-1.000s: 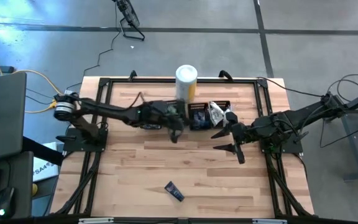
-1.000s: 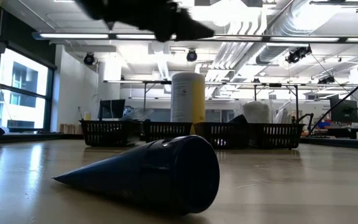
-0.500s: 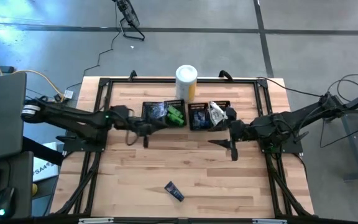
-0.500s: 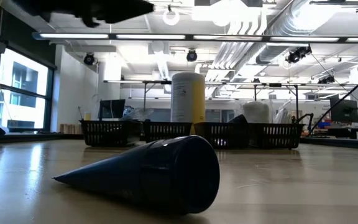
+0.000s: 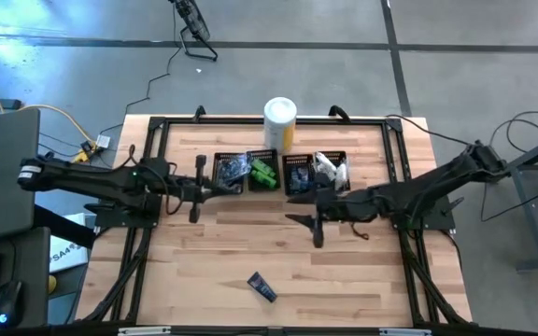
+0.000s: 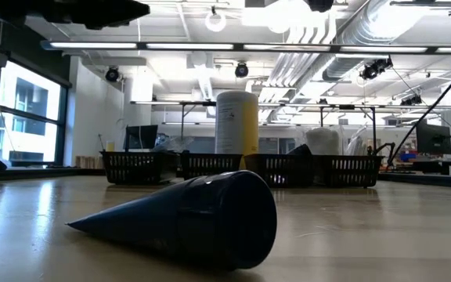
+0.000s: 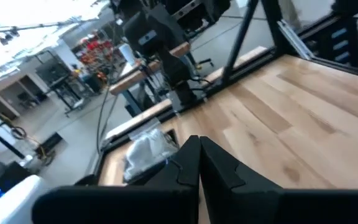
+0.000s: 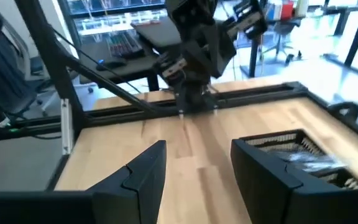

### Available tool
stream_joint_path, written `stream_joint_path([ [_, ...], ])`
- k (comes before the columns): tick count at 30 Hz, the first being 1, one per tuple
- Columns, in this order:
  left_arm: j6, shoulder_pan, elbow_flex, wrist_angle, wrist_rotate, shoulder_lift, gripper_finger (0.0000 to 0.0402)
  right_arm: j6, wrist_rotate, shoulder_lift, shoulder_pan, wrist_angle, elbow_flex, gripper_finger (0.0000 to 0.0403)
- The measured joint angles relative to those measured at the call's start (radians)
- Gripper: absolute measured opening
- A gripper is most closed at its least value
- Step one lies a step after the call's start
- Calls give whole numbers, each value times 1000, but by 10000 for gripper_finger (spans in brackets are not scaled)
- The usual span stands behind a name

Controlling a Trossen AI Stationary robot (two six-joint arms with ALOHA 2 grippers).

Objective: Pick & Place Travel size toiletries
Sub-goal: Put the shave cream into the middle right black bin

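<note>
A dark blue tube (image 5: 261, 287) lies on its side on the bare wood near the table's front edge; it fills the foreground of the low view (image 6: 186, 221). Green packets (image 5: 266, 175) and clear sachets (image 5: 325, 168) lie in the black mesh bins (image 5: 297, 187) at the far middle. My left gripper (image 5: 220, 187) is shut and empty, just left of the bins. My right gripper (image 5: 304, 217) is open and empty, above the wood just in front of the bins. Its fingers (image 8: 145, 171) stand partly apart.
A white-and-yellow canister (image 5: 280, 121) stands behind the row of bins (image 6: 210, 164). A black frame rail (image 5: 250, 119) runs around the table's edges. Open wood lies between the bins and the tube.
My left gripper has drawn back from over the bins toward the table's left edge. My right gripper has gone toward the table's left, along the front of the bins, and stays open. The tube has kept still.
</note>
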Motion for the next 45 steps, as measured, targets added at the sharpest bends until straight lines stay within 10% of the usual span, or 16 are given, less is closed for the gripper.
stream_joint_path([
  [20,4,0,0,-119,5,-167,6,343,-75,448,166,-448,564,80],
  [33,56,0,0,-158,4,-167,6,664,-302,580,159,-594,588,15],
  [45,33,0,0,-201,4,-166,6,831,-478,715,142,-590,588,96],
])
